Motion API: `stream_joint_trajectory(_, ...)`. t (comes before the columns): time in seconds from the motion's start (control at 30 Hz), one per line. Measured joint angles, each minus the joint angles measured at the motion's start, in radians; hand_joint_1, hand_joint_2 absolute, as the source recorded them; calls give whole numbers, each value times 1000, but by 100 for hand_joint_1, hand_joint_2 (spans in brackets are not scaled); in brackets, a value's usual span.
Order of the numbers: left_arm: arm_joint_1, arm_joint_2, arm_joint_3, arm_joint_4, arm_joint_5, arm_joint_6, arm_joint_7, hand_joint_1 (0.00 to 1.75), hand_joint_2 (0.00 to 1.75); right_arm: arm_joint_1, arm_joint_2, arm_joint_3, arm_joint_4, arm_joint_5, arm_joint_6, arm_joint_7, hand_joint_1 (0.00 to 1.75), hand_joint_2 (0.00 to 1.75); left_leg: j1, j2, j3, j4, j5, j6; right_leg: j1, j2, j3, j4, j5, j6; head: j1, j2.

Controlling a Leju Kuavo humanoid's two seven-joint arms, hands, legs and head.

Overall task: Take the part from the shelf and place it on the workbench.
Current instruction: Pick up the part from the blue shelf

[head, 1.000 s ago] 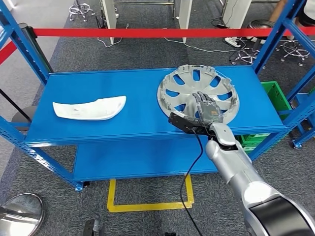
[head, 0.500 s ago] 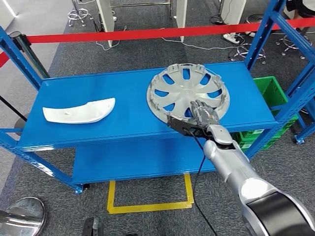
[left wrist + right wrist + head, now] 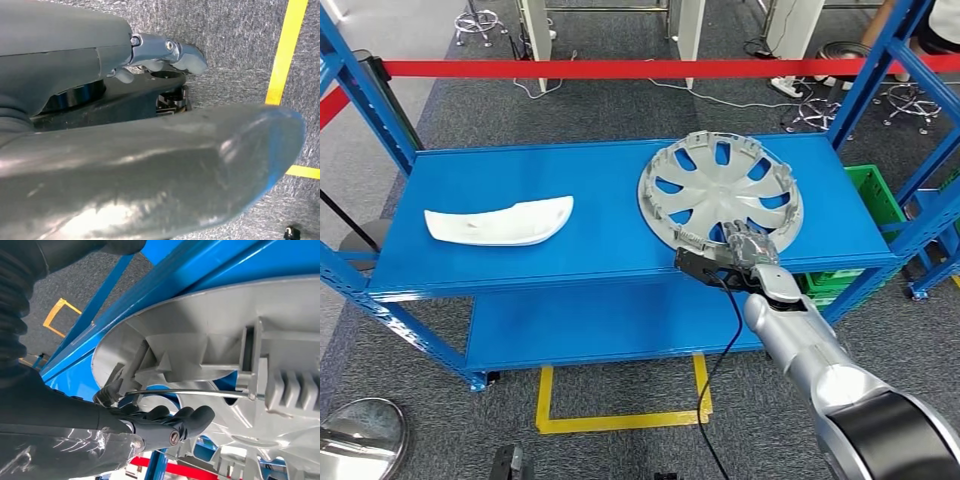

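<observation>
Hubcap [image 3: 720, 190] lies flat, inner side up, on the blue shelf [image 3: 546, 250] top tier, toward its right end. Right hand [image 3: 748, 247] sits at the near rim, fingers [image 3: 177, 421] reaching over the edge into the spoke area; right wrist view shows them curled by the rim clips, but whether they clamp it I cannot tell. Part lies straight ahead of the hand, round, no long axis. Left hand [image 3: 166, 52] hangs over the floor, fingers apart, holding nothing. White trim piece [image 3: 500, 220] lies well apart, left.
</observation>
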Motion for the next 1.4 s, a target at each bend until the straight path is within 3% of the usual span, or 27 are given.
stream_joint_trajectory(0.07,0,0,0,0,0,0,0,0,0,-1,-1,0,3,0,0,0,0,175,1,0,7,0,-3,-3,-1,-1,57,-111,65,-1,0,0)
stream_joint_trajectory(0.13,0,0,0,0,0,0,0,0,0,-4,0,0,4,0,0,0,0,175,-2,-1,11,1,-7,-12,-1,-1,125,-238,108,-6,0,0)
stream_joint_trajectory(0.17,0,0,0,0,0,0,0,0,0,-6,0,0,5,0,0,-1,0,175,-3,-2,12,2,-7,-16,-1,0,141,-268,113,-11,0,0)
stream_joint_trajectory(0.3,0,1,0,0,0,0,0,0,0,-12,0,0,7,0,-1,-2,6,175,-2,-2,9,7,-14,-38,0,1,147,-280,115,-37,-2,0)
stream_joint_trajectory(0.37,-1,2,0,0,0,1,0,0,0,-15,1,0,7,0,0,-2,79,175,-1,-1,-23,79,-61,-48,-5,-2,148,-282,118,-45,-8,0)
stream_joint_trajectory(0.43,-2,2,0,0,0,1,-1,0,0,-15,0,0,8,0,0,-5,157,175,1,0,-85,209,-123,-55,-6,-6,146,-282,118,-47,-12,0)
stream_joint_trajectory(0.47,-4,2,0,0,0,2,-2,0,0,-14,0,0,9,0,-1,-7,163,175,1,0,-106,257,-138,-57,-6,-8,146,-282,118,-47,-12,0)
stream_joint_trajectory(0.5,-5,2,-1,0,0,2,-2,0,0,-14,0,-1,9,-1,-2,-10,170,175,2,0,-112,273,-134,-59,-7,-10,145,-282,118,-46,-12,0)
stream_joint_trajectory(0.53,-6,2,-1,0,0,2,-2,0,0,-14,0,-1,9,-1,-3,-12,174,175,4,0,-99,252,-112,-60,-9,-10,145,-282,119,-45,-12,0)
stream_joint_trajectory(0.6,-5,2,0,0,0,2,-2,0,0,-15,0,-1,9,-1,-5,-16,175,175,11,1,-37,136,-49,-66,-11,-7,145,-281,120,-36,-13,0)
stream_joint_trajectory(0.67,-3,1,-1,0,0,1,-2,0,0,-17,0,-1,9,0,-5,-17,175,175,16,0,12,34,-23,-61,-9,0,139,-278,122,-22,-15,0)
stream_joint_trajectory(0.8,0,0,-1,0,-2,1,-2,0,0,-18,-2,-2,9,1,0,-19,175,175,14,4,19,10,-25,-29,-9,6,128,-281,125,1,-10,0)
stream_joint_trajectory(0.87,0,0,-2,0,-4,1,-2,0,0,-24,-3,-2,9,-2,10,-25,175,175,14,8,19,8,-21,-15,-10,2,96,-212,83,6,-6,0)
stream_joint_trajectory(0.93,1,0,-5,0,-6,1,-2,0,0,-33,-3,-2,9,-7,25,-35,175,175,11,9,18,8,-20,-7,-9,-1,36,-75,18,7,-1,0)
stream_joint_trajectory(0.97,2,1,-7,0,-7,1,-2,0,0,-36,-3,-2,9,-9,31,-39,175,175,9,9,17,8,-19,-6,-9,-1,11,-18,0,7,-1,0)
stream_joint_trajectory(1.0,3,1,-9,0,-7,1,-2,0,0,-40,-3,-2,9,-11,37,-43,175,175,8,8,18,8,-19,-5,-9,-1,1,6,-1,6,0,0)
stream_joint_trajectory(1.03,3,1,-11,0,-7,1,-2,0,0,-45,-3,-2,9,-12,41,-46,175,175,7,6,19,8,-20,-5,-9,-1,9,-9,17,4,0,0)
stream_joint_trajectory(1.1,4,1,-14,0,-7,1,-2,0,0,-56,-3,-2,9,-12,46,-48,175,175,7,3,21,9,-21,-8,-9,-1,71,-133,80,1,1,0)
stream_joint_trajectory(1.17,3,1,-17,0,-7,1,-2,0,0,-66,-3,-2,9,-14,50,-52,175,175,4,0,20,11,-23,-18,-8,-1,127,-243,111,-4,1,0)
stream_joint_trajectory(1.3,4,3,-17,0,-7,1,-2,0,0,-80,-2,-1,7,-18,57,-63,168,175,4,-2,14,9,-20,-42,-4,1,137,-270,113,-26,0,0)
stream_joint_trajectory(1.33,4,3,-18,0,-7,1,-3,0,0,-88,-1,-1,5,-19,60,-65,170,175,4,-1,7,23,-31,-47,-6,0,138,-272,115,-32,-3,0)
stream_joint_trajectory(1.4,4,4,-18,0,-7,1,-5,0,0,-104,0,-1,2,-24,69,-66,174,175,4,0,-37,113,-82,-55,-9,-1,139,-276,117,-41,-8,0)
